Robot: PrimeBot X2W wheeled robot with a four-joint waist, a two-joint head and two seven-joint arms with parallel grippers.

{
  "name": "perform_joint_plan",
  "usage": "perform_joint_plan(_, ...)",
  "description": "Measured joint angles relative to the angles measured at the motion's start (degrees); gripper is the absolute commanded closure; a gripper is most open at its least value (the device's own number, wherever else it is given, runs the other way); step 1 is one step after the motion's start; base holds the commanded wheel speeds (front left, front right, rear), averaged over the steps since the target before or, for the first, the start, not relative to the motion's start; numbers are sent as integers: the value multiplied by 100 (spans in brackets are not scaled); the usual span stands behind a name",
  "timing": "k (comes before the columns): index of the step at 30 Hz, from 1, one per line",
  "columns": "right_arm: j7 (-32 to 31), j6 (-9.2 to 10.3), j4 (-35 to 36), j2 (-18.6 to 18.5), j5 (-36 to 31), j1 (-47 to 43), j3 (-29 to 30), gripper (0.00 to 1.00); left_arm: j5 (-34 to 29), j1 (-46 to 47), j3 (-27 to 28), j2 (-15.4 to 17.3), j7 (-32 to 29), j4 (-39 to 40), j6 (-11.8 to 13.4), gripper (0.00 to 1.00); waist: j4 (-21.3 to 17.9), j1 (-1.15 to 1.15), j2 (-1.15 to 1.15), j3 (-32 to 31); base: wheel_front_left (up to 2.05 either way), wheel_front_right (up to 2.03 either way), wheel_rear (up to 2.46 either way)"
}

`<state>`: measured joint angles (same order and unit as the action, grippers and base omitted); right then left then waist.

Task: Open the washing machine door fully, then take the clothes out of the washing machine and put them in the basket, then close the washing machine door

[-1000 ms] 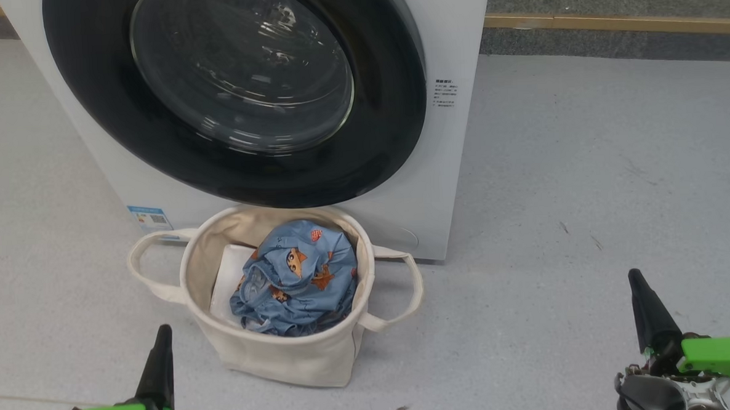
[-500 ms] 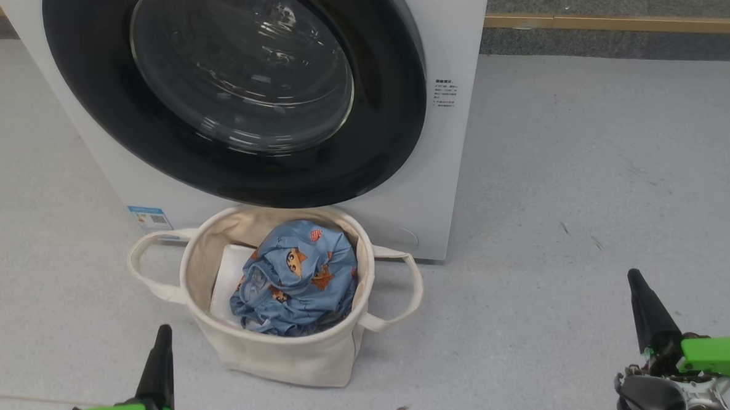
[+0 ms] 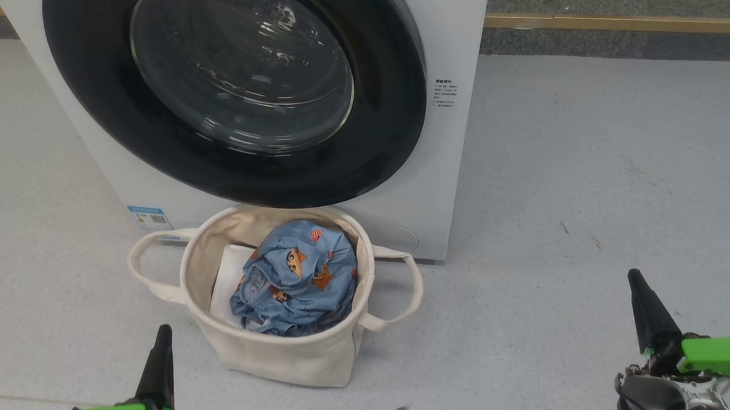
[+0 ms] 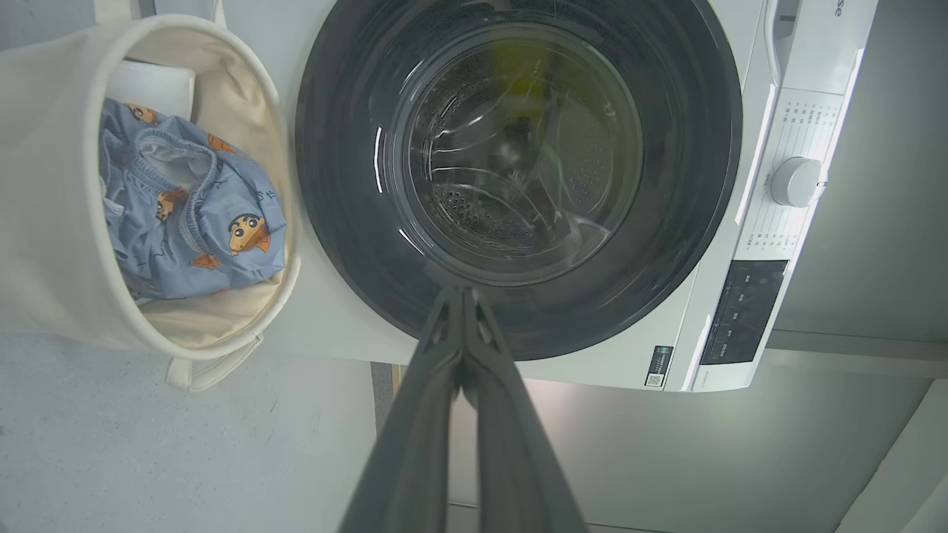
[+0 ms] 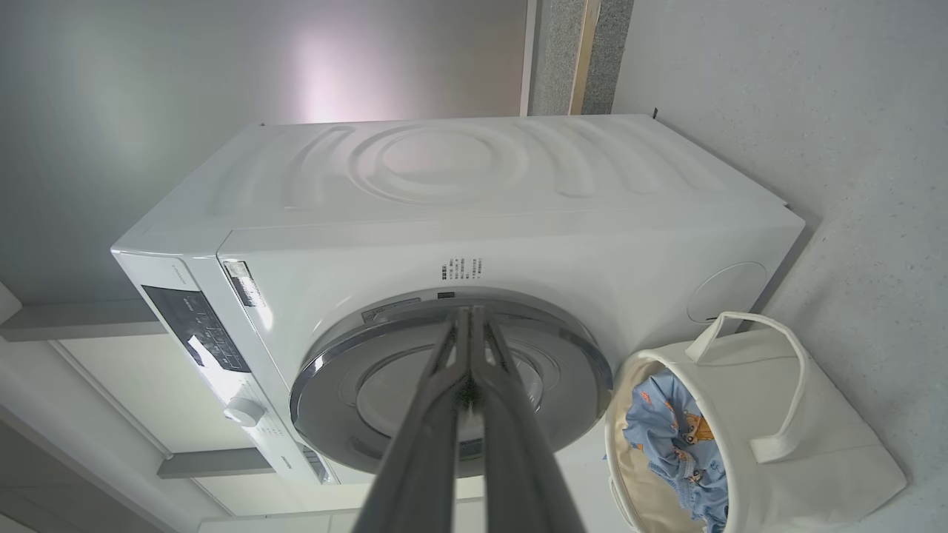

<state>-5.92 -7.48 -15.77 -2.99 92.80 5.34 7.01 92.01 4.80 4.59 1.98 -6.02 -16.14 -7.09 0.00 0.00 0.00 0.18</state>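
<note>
Cream canvas basket stands on the grey floor just in front of the washing machine, below its round door. The blue cartoon-print clothes lie bunched inside it beside a white folded sheet. The washing machine door looks flush with the white front, black rim seated all round; through its glass the left wrist view shows bare perforated drum. Both grippers hang low near the robot, well apart from the machine. The left gripper and the right gripper each have their two dark fingers pressed together on nothing. The door lies ahead of both, more squarely before the left one, whose fingers aim at its right-hand rim. The left arm is also nearer the basket, which sits ahead and slightly to its right. By my reading every step is done, so any next move needs only a check that the door is latched.
</note>
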Motion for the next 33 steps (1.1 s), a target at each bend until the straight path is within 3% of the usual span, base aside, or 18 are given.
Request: perform_joint_plan(33,-5,0,-1,7,-1,0,23,100,0,0,0,0,0,0,0,100,0,0,0,0,0,0,0)
